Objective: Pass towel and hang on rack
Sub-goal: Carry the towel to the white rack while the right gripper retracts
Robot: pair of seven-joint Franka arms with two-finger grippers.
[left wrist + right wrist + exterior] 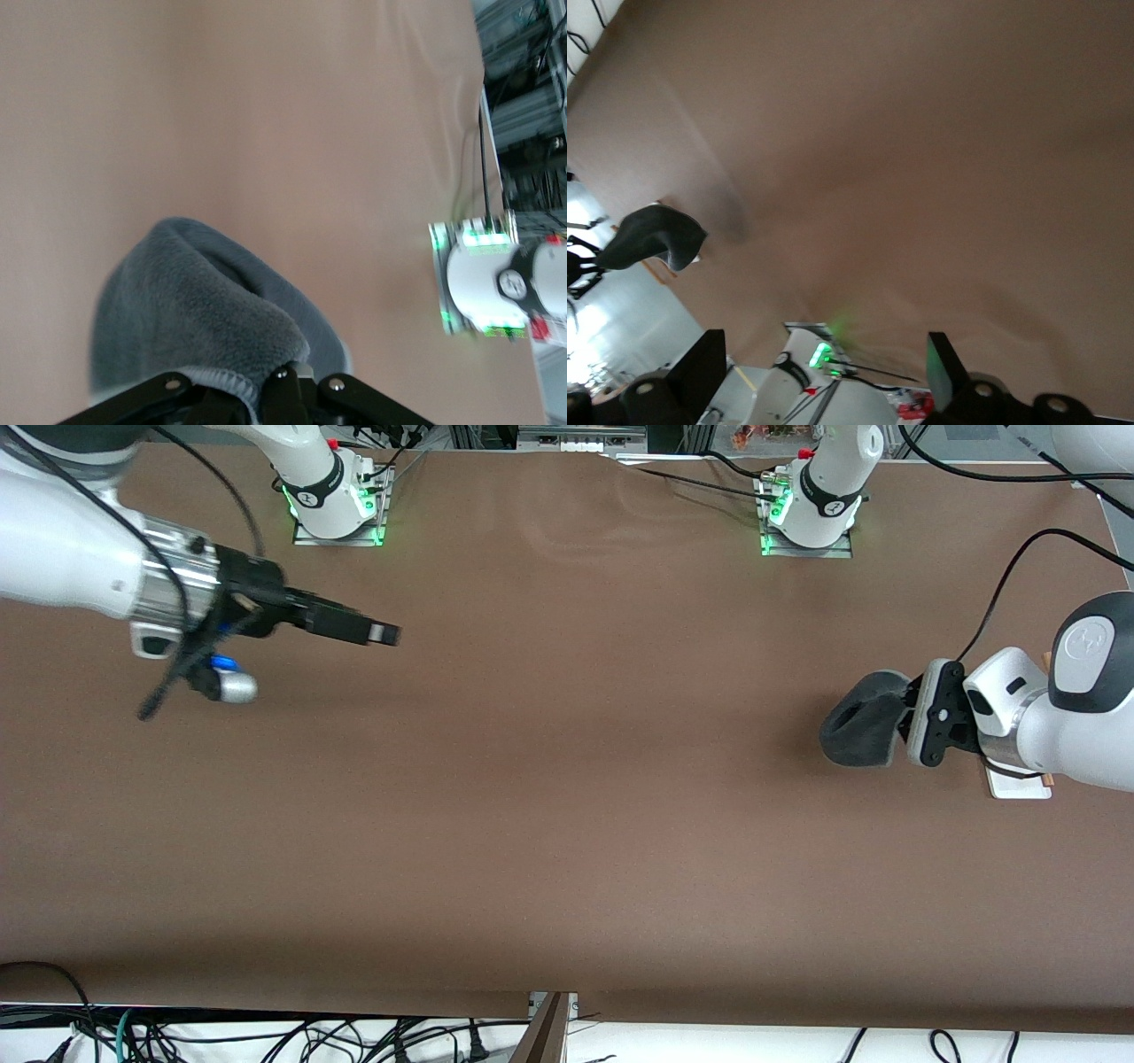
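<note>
The dark grey towel point(864, 722) hangs bunched in the air, with my left gripper point(908, 710) shut on its edge, over the table near the left arm's end. In the left wrist view the towel point(195, 310) bulges out from the closed left gripper point(266, 390), its light stitched border at the jaws. The rack point(1019, 784) is mostly hidden under the left arm; only a corner of its white base and bits of wooden rod show. My right gripper point(379, 634) hovers open and empty over the right arm's end of the table. The right wrist view shows the right gripper point(819, 354) and the distant towel point(656, 237).
Both arm bases point(337, 509) point(811, 514) glow green at the table's edge farthest from the front camera. A black cable point(1010, 576) trails over the table to the left arm. Loose cables point(266, 1036) lie below the table's nearest edge.
</note>
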